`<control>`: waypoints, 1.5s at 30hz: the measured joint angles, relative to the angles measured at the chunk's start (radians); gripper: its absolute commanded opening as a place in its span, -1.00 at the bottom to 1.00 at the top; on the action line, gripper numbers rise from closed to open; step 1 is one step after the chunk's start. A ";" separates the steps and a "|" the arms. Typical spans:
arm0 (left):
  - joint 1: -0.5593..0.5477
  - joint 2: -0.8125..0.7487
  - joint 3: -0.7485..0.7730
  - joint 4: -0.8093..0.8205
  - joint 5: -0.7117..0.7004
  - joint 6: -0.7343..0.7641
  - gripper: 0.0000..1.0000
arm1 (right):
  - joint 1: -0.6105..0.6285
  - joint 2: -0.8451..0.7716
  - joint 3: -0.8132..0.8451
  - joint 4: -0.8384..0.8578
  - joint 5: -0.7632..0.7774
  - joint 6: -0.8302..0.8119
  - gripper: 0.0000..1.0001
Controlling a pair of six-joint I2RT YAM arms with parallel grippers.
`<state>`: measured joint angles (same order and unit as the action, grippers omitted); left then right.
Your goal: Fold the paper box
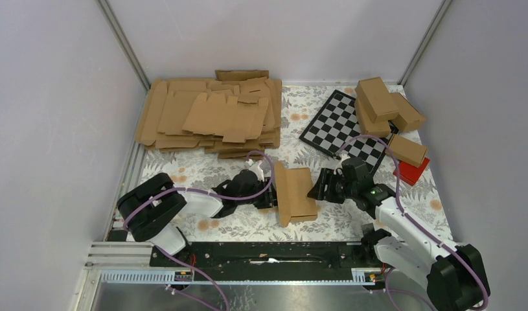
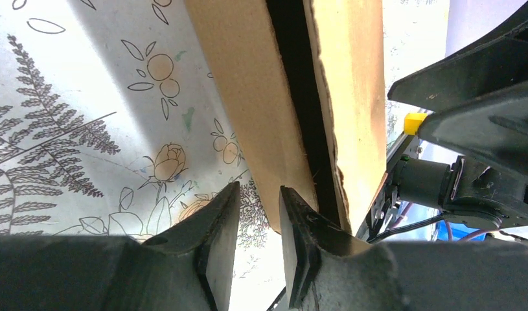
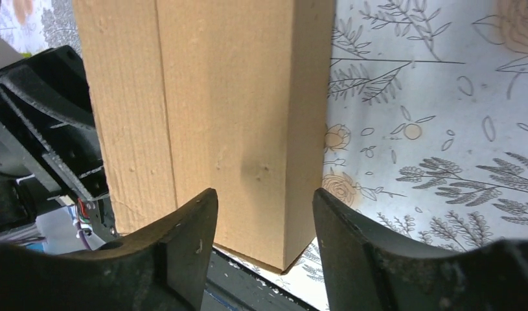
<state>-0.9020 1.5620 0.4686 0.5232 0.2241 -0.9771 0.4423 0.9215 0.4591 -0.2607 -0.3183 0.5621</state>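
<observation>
The paper box (image 1: 297, 191) is a brown cardboard blank, partly folded, standing on the flowered tablecloth near the front middle. In the left wrist view it (image 2: 248, 78) shows two panels with a dark gap between them. In the right wrist view it (image 3: 229, 116) shows a flat face and a folded corner. My left gripper (image 1: 269, 197) is at the box's left side; its jaws (image 2: 260, 191) are narrowly open, with a panel's lower corner at the tips and nothing pinched. My right gripper (image 1: 316, 189) is just right of the box, wide open (image 3: 264, 194), with the box beyond its tips.
A heap of flat brown blanks (image 1: 209, 116) lies at the back left. A checkerboard (image 1: 342, 129) lies at the back right, beside several folded cartons (image 1: 384, 103) and a red flat block (image 1: 411, 170). A black rail (image 1: 261, 249) runs along the near edge.
</observation>
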 measured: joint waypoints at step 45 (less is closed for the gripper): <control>0.005 -0.051 -0.010 -0.060 -0.042 0.042 -0.38 | -0.018 0.130 0.022 0.055 0.100 -0.009 -0.95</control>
<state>-0.8974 1.5108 0.4583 0.4629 0.1825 -0.9348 0.4244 1.0512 0.4808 -0.2054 -0.2188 0.5533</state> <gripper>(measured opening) 0.312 0.058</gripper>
